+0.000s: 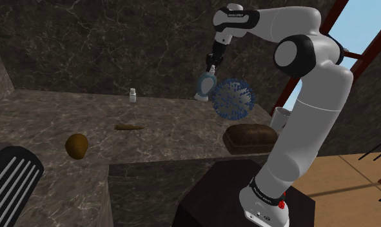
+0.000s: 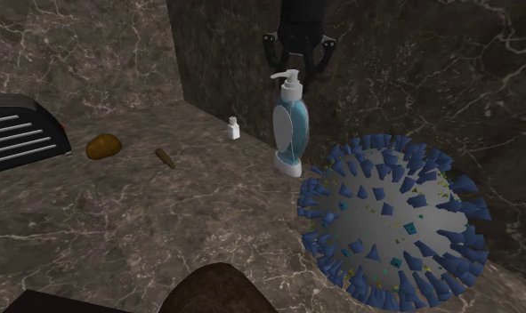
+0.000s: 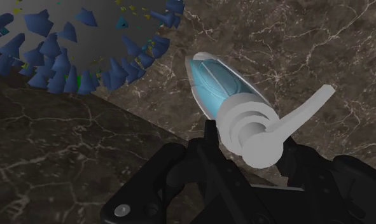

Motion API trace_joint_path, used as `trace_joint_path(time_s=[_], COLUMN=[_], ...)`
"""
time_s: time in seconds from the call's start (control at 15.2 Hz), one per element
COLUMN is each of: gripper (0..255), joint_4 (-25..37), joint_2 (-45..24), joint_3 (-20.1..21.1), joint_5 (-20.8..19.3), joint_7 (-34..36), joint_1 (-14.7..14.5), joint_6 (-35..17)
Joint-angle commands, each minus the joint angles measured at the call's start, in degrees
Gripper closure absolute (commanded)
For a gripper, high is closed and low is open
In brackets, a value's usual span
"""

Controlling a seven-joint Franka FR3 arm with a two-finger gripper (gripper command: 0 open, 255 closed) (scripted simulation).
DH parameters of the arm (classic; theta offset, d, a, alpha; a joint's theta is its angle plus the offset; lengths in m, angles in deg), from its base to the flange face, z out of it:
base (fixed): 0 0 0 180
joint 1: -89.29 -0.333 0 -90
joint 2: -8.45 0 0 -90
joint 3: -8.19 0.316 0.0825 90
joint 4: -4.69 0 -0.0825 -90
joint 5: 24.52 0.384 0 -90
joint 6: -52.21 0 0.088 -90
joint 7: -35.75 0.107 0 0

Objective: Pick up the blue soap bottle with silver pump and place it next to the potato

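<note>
dark veined stone counter (image 1: 163,132) against matching stone wall (image 1: 86,45).

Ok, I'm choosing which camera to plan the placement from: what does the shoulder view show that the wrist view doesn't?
Shoulder view: the potato far off at its left, a small white bottle by the wall, a brown loaf-shaped thing and the white arm. Wrist view: a close look at how the jaws clasp the pump. Both: the blue soap bottle, the spiky blue ball beside it and the marble counter.
</note>
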Motion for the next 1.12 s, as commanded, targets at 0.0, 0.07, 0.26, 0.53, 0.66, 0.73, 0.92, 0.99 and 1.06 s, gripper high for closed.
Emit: trace_joint_path(time_s=[0.0, 0.07, 0.26, 0.53, 0.66, 0.73, 0.92, 0.99, 1.06], gripper=[255, 255, 255, 255, 255, 255, 255, 255, 255], joint_4=[1.9, 2.8, 2.8, -2.3, -4.3, -5.2, -7.3, -7.9, -8.4], joint_2=[-0.3, -0.4, 0.6, 4.6, 6.3, 7.0, 8.8, 9.2, 9.7], joint_3=[0.0, -0.1, 0.4, 2.5, 3.7, 4.3, 6.3, 6.9, 7.6], joint_5=[0.1, 0.1, -0.4, -2.2, -2.9, -3.2, -4.0, -4.2, -4.4], joint_7=[0.0, 0.1, 1.5, 7.1, 9.9, 11.3, 15.5, 16.9, 18.3], joint_1=[0.1, 0.2, -0.7, -4.3, -5.9, -6.7, -8.9, -9.6, -10.3], joint_6=[1.6, 2.4, 3.2, 1.5, 0.8, 0.5, -0.3, -0.5, -0.7])
